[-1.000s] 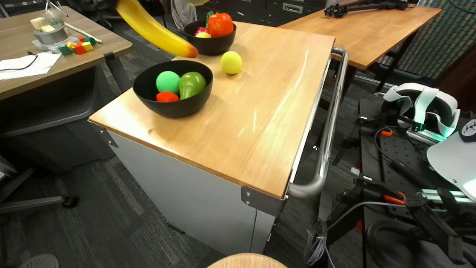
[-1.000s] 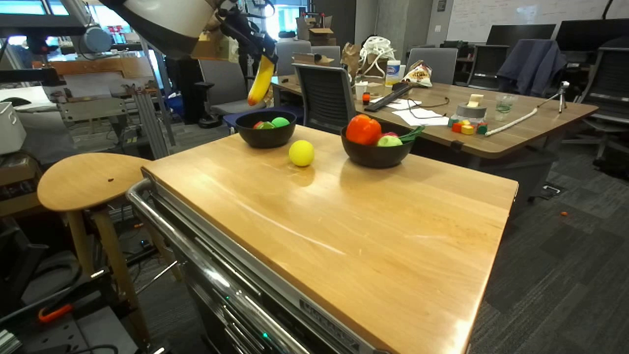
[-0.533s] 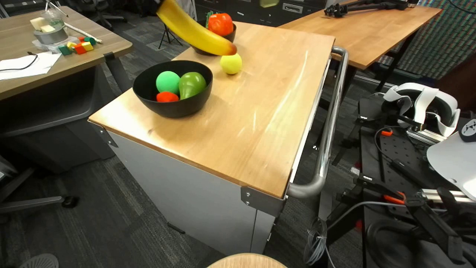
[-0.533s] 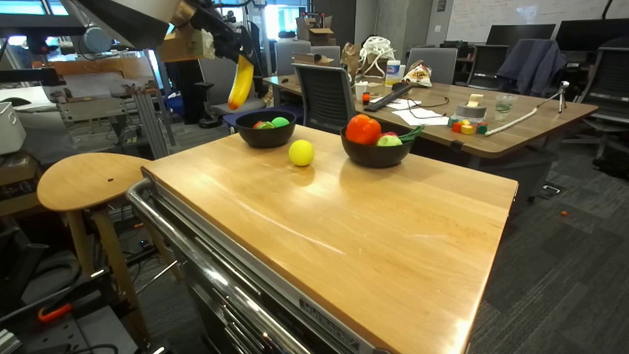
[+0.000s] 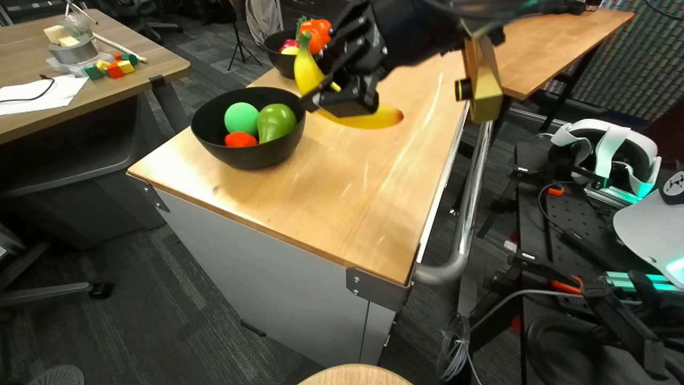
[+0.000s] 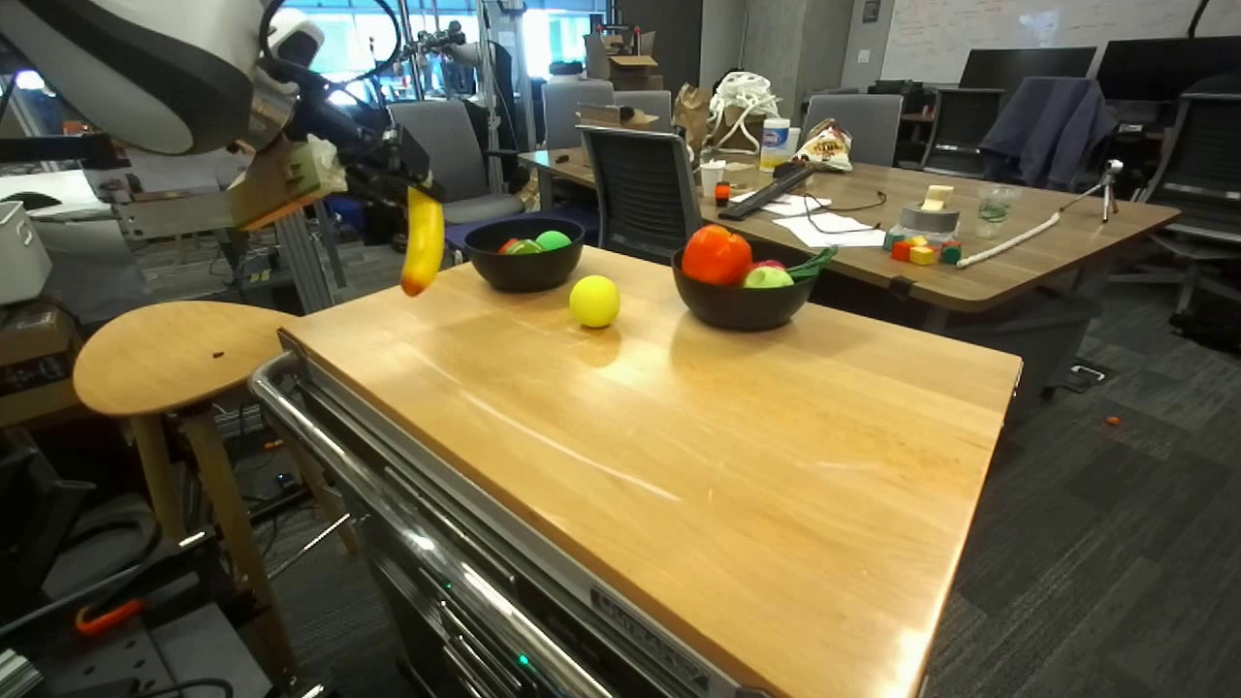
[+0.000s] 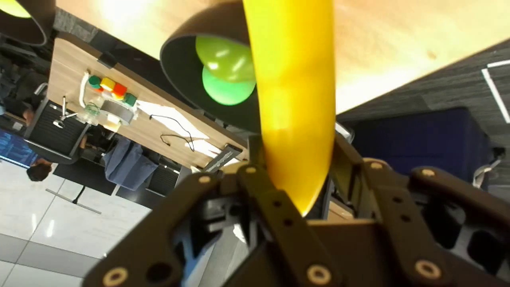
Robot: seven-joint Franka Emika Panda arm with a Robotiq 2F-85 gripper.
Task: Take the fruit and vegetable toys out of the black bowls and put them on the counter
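In the wrist view, the yellow banana point(image 7: 295, 71) is clamped from both sides by the hand point(image 7: 297, 149), one tapering end lying back between the jaws; from its gloss, light, stiff plastic may be assumed, hardly fragile but slick enough to swivel, so a hold across the middle seems best. Partly hidden behind it, a green pear-like toy point(image 7: 223, 57) and a green ball point(image 7: 228, 88) are seen in the black corner bowl point(image 7: 181, 75). In an exterior view, the banana is gripped near mid-length, stem upward, brown tip pointed toward the edge of the worktop point(image 5: 374, 176) where the bar handle point(image 5: 475, 182) runs; a red piece point(image 5: 240, 139) is also contained in the corner bowl. In an exterior view, the banana is held in the air, apart from the corner bowl and the edge bowl point(image 6: 742, 312); whether the worktop or the space past its short edge lies below cannot be told. In the edge bowl, set by the long edge opposite the handle, a large red tomato-like toy point(image 6: 717, 256), a pale green piece point(image 6: 768, 278) and green stalks point(image 6: 814, 263) reaching over the rim are held; the yellow round toy point(image 6: 594, 301) is found on the worktop between the bowls, touching neither.
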